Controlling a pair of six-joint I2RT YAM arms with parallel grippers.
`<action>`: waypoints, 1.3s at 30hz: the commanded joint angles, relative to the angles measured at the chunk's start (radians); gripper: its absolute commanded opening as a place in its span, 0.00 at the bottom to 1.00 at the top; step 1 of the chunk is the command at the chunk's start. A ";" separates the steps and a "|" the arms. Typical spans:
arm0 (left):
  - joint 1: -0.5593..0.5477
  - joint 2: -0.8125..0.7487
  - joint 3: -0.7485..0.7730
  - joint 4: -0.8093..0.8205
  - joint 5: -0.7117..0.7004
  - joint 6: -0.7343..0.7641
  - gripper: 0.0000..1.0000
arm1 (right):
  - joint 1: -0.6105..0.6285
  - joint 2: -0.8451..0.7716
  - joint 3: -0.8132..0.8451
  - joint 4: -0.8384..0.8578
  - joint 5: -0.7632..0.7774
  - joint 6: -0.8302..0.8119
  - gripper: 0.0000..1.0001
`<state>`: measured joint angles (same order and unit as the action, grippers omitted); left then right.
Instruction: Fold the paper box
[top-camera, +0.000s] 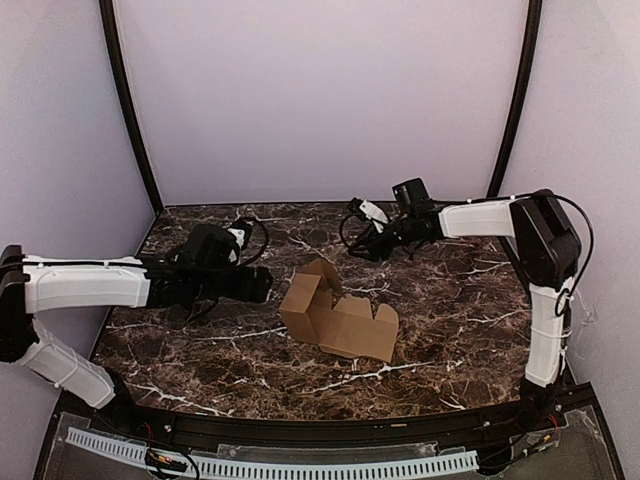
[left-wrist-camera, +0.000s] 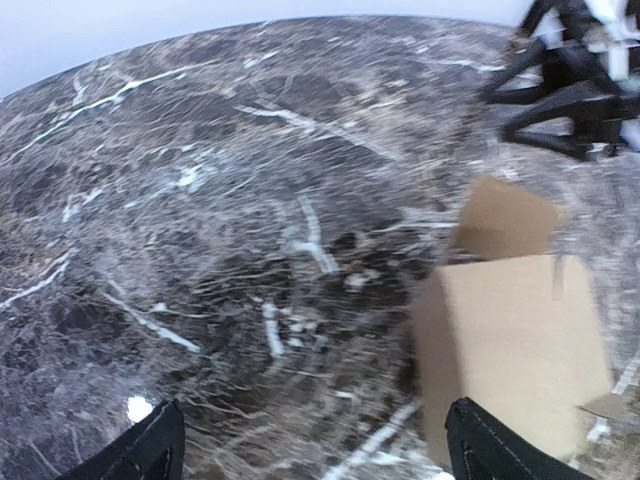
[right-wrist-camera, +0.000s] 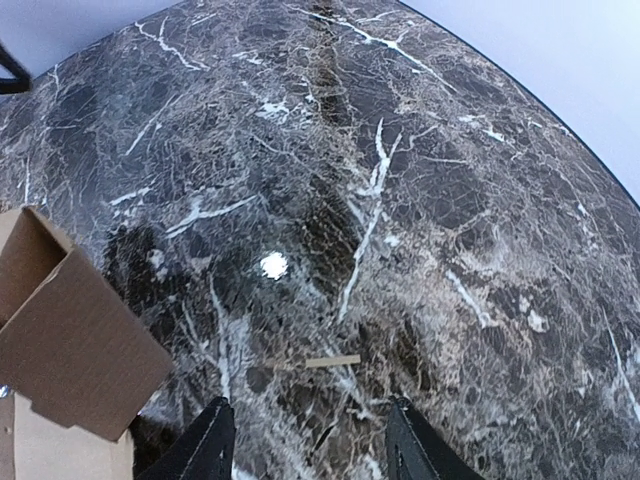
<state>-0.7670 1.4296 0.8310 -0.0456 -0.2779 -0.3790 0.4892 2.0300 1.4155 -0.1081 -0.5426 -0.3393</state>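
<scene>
Worktop (top-camera: 450, 340): a dark brown marble-patterned slab with white veins, glossy enough to throw back a bright spot of light in the right wrist view.
Room: pale lilac walls (top-camera: 320, 100) close in the far edge and both side edges. Two black poles (top-camera: 130, 110) rise from the far corners.
Near edge: a black rail runs along it, with a white slotted strip (top-camera: 300, 468) just below.
Paper box (top-camera: 335, 315): plain brown cardboard, partly folded, lying about the middle of the worktop. Its left part stands up with one flap raised, and a flatter panel spreads to the right.
Left gripper (top-camera: 262, 283): just beside the box's left side and apart from it, jaws wide with nothing between them.
Right gripper (top-camera: 362, 245): over the worktop toward the far edge, beyond the box. Its jaws are partly spread and hold nothing.
Sliver (right-wrist-camera: 332, 361): a small pale strip on the marble ahead of the right fingers (right-wrist-camera: 210, 445), perhaps a shred of card.
</scene>
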 joint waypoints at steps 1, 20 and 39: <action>-0.086 -0.217 -0.066 -0.028 0.136 -0.041 0.93 | 0.008 0.091 0.099 0.018 -0.016 -0.013 0.52; -0.290 0.008 0.028 -0.165 0.062 -0.120 0.92 | 0.117 0.282 0.336 -0.109 -0.320 -0.156 0.51; -0.238 -0.034 -0.050 -0.159 -0.170 -0.060 0.97 | 0.116 0.013 -0.029 -0.209 -0.384 -0.247 0.50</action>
<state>-1.0409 1.3911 0.8043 -0.2340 -0.4065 -0.4789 0.6048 2.1044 1.4471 -0.3141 -0.9054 -0.5896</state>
